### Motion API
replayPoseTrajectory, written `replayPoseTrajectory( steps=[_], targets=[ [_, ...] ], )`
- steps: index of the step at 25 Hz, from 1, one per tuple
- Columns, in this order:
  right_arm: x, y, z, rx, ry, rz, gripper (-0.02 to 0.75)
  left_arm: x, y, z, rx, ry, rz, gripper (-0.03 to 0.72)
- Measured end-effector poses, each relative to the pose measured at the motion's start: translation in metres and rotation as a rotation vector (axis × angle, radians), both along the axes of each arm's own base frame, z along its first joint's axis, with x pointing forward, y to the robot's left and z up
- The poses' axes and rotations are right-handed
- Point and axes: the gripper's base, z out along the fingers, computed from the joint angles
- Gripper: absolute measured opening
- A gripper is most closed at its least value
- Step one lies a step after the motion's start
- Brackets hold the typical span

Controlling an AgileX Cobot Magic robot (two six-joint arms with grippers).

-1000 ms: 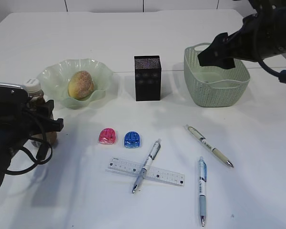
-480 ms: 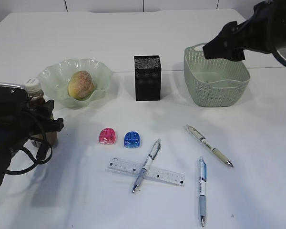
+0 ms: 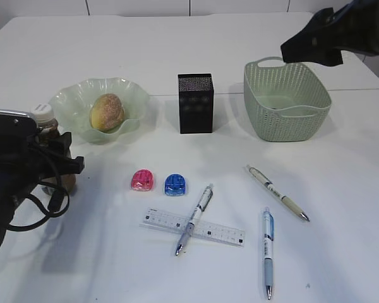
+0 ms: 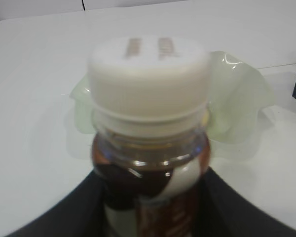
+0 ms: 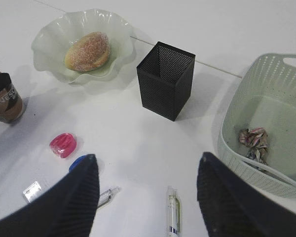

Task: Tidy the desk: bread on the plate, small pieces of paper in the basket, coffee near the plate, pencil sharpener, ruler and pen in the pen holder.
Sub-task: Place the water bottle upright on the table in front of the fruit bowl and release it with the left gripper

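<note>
My left gripper (image 4: 150,207) is clamped on the coffee bottle (image 4: 150,148), which stands just beside the green plate (image 3: 72,101) holding the bread (image 3: 107,112). My right gripper (image 5: 147,195) hangs with its fingers (image 5: 79,197) spread apart, high above the table, holding nothing. Crumpled paper (image 5: 252,140) lies in the basket (image 3: 259,107). The two sharpeners (image 3: 143,180), ruler (image 3: 227,235) and three pens (image 3: 276,193) lie on the table in front of the black pen holder (image 3: 195,103).

On the tabletop (image 3: 177,63), the plate (image 3: 72,101) holding the bread (image 3: 107,112) sits left of the pen holder (image 3: 195,103); the basket (image 3: 287,101) stands right. Two sharpeners (image 3: 159,182) lie in front, then a pen (image 3: 194,218) crossing the ruler (image 3: 192,227). The coffee bottle (image 3: 48,126) stands at the far left.
</note>
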Motion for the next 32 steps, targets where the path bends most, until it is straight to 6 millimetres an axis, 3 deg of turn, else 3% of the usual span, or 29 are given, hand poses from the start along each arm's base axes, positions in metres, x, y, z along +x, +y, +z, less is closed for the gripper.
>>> replayPoseTrajectory(
  steps=[10,32],
  targets=[
    [-0.0099,0.0007,0.0082,0.012,0.002,0.019,0.488,0.0000,0.0000,0.0000,-0.002,0.000,0.000,0.307],
    [-0.0108,0.0011,0.0072,0.013,0.014,0.024,0.485,0.0000,-0.0005,-0.0009,0.000,0.001,-0.005,0.331]
  ],
)
